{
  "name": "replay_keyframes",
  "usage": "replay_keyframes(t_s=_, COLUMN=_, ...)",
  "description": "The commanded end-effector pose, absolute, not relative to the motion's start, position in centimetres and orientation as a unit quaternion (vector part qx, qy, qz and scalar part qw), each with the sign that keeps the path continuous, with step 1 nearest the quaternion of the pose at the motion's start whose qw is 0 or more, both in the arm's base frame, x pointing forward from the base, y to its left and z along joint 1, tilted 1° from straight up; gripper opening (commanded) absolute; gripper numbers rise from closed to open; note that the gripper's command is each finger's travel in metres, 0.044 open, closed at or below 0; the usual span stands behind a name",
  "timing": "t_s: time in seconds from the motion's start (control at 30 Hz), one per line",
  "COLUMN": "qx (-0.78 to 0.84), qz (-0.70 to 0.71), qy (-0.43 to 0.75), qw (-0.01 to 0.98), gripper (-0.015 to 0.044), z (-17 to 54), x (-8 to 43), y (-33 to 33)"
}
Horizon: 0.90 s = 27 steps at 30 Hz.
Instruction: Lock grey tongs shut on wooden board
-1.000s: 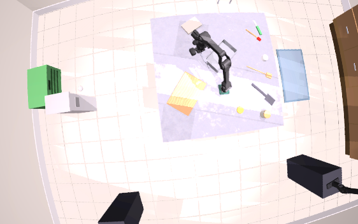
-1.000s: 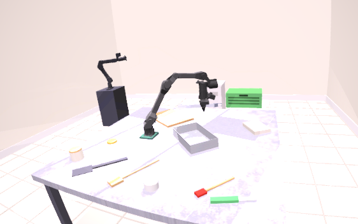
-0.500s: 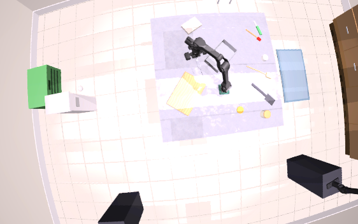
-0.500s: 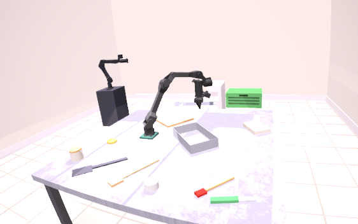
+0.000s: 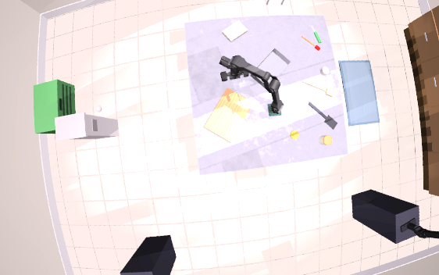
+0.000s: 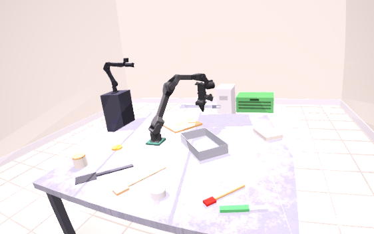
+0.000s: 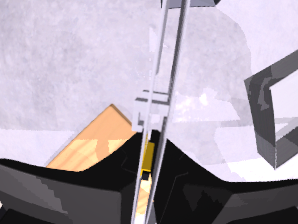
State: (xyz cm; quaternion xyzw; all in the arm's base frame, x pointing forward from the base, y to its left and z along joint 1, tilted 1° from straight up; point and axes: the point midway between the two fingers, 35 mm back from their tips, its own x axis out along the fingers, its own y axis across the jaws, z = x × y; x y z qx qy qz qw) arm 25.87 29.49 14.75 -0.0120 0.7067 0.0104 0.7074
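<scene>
My gripper points down and is shut on the grey tongs. The tongs are held about level, well above the table, their two long arms close together. A small yellow piece shows between the arms at my fingertips. Whether the lock has caught cannot be told. The wooden board lies flat on the table, below and partly under the gripper in the wrist view. The grey roasting tin stands to the right in the wrist view, without the tongs.
A pale block lies near the table's far corner. A dark spatula, a red-headed brush, a green-handled tool and a yellow-lidded jar lie or stand on the arm's other side.
</scene>
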Motion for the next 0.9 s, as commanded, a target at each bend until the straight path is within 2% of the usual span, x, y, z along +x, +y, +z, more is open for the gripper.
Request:
replay_keyframes(t_s=0.0, qx=0.016, qz=0.000, qy=0.704, qw=0.710, gripper=-0.0150, z=15.5, x=23.5, y=31.1)
replay_keyframes(t_s=0.87, qx=0.130, qz=-0.113, qy=0.700, qw=0.693, gripper=-0.0150, z=15.6, x=7.5, y=36.6)
